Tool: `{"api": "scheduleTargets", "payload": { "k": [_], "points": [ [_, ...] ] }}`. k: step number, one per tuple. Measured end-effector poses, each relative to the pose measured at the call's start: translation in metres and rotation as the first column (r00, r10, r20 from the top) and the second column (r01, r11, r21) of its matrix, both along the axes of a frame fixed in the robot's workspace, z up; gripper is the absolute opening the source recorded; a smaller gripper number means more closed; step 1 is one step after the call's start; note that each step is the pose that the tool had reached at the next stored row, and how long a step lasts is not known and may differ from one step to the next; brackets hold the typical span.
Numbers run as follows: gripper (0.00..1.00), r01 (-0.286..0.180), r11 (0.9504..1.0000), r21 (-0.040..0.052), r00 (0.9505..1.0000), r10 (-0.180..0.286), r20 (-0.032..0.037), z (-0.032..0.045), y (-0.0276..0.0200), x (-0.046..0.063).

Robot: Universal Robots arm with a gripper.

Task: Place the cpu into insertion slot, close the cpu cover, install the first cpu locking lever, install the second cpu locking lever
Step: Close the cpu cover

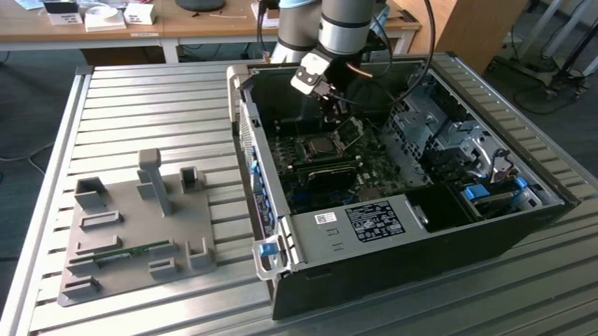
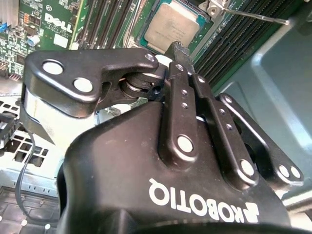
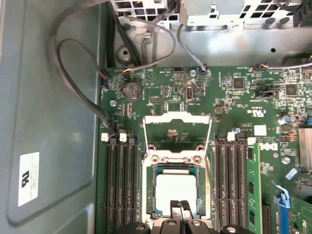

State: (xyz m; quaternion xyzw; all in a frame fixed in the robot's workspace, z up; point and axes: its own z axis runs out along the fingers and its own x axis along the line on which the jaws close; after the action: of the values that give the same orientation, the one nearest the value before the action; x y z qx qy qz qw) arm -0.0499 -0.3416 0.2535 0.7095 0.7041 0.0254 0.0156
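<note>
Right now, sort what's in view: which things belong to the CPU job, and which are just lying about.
Job:
cpu, already set in place
cpu cover, raised open
hand, shut, over the cpu

Lying about:
grey fixture tray on the table
memory stick in that tray
white boxes on the desk behind

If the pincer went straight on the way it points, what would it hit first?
Most likely the cpu, lying flat directly ahead of the pincer in the first wrist view. The cpu cover stands open, clear of that line. The gap to the chip is unclear.
</note>
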Motion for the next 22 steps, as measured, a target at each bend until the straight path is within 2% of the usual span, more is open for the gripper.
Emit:
{"api": "scheduleTargets", "payload": {
  "k": [8,22],
  "points": [
    [0.11,0.0,1.0,0.0,1.0,0.0,0.0,0.0085,0.0,0.0],
    [0.11,0.0,1.0,0.0,1.0,0.0,0.0,0.01,0.0,0.0]
  ]
}}
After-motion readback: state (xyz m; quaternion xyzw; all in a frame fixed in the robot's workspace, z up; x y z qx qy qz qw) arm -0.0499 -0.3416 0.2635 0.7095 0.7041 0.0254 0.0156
